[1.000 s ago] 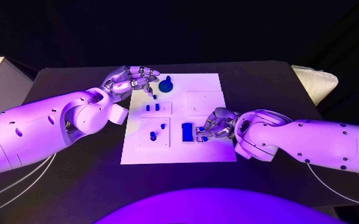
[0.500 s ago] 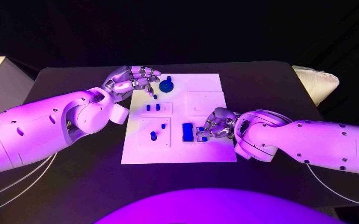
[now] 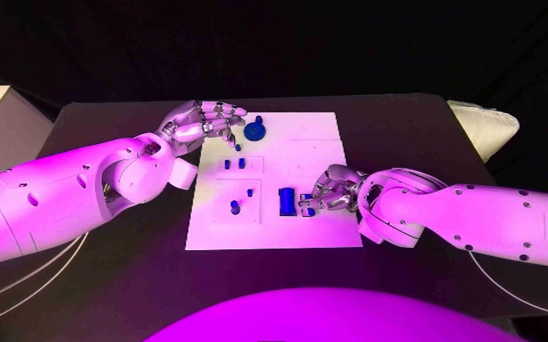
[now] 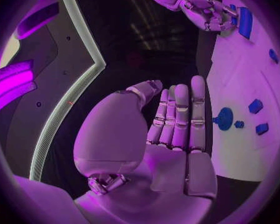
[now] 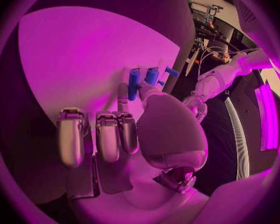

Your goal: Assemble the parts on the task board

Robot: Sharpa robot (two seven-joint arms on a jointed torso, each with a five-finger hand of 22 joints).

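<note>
The white task board [image 3: 314,152] lies mid-table. A round blue part [image 3: 253,130] stands at its far edge and shows again as the round blue part [image 4: 224,118] in the left wrist view. My left hand [image 3: 206,124] hovers at the board's far left corner beside that part, its fingers [image 4: 180,114] straight and holding nothing. A tall blue block [image 3: 286,201] stands near the board's near edge. Right beside it, my right hand [image 3: 329,188] is over the board, its fingertips pinching a small blue part [image 5: 134,83]; the small blue part [image 3: 308,211] also shows under the fingers from above.
Small blue parts [image 3: 233,164] sit in a raised square on the board's left half, with two more [image 3: 235,207] in the panel above. A pale object [image 3: 485,124] lies at the table's right edge. The black table [image 3: 114,128] surrounds the board.
</note>
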